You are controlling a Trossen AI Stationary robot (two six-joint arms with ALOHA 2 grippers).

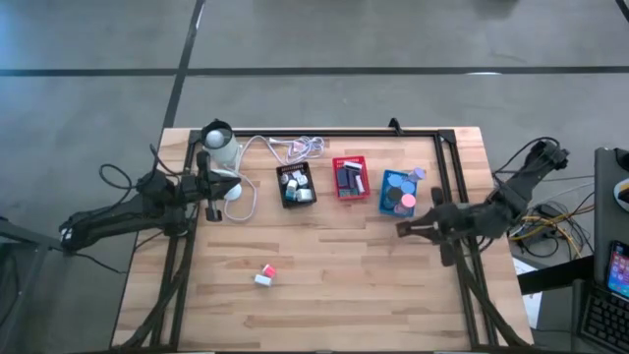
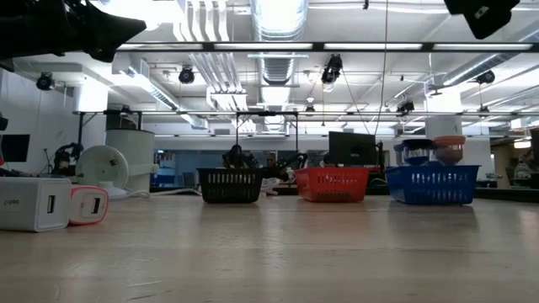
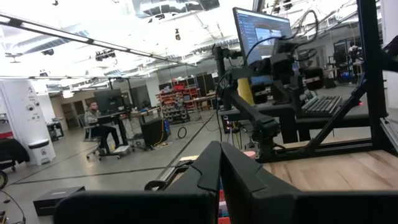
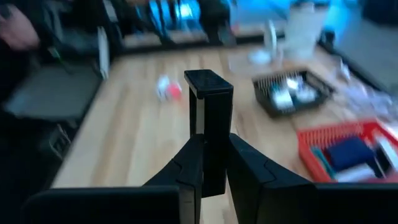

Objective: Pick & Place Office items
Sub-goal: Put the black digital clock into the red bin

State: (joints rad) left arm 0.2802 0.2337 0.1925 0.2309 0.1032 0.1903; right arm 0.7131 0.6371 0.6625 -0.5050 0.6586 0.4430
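Note:
My right gripper [image 1: 403,228] hovers over the table's right part, just near of the blue tray [image 1: 400,193], and is shut on a small dark rectangle [image 4: 208,118]. A white block and a pink block [image 1: 264,275] lie side by side on the wood near the middle front, also seen in the low view as the white block [image 2: 34,204] and pink block [image 2: 88,205]. My left gripper [image 3: 220,171] is shut on nothing, at the table's left by the white coiled cable [image 1: 241,197]. Other items fill the black tray [image 1: 296,184], red tray [image 1: 350,178] and blue tray. My right gripper pinches the dark rectangle between its two fingers by one end [image 4: 212,171]. The fingers lie along it and the other end [image 4: 208,81] sticks out past the fingertips. The fingers come level from the table's right side, and the rectangle is lifted clear of the wood.
Three mesh trays stand in a row at the far middle. A white round device [image 1: 218,144] and loose cable [image 1: 300,147] sit at the far left. Black frame rails [image 1: 462,246] run along both table sides. Bare wood lies around the two blocks.

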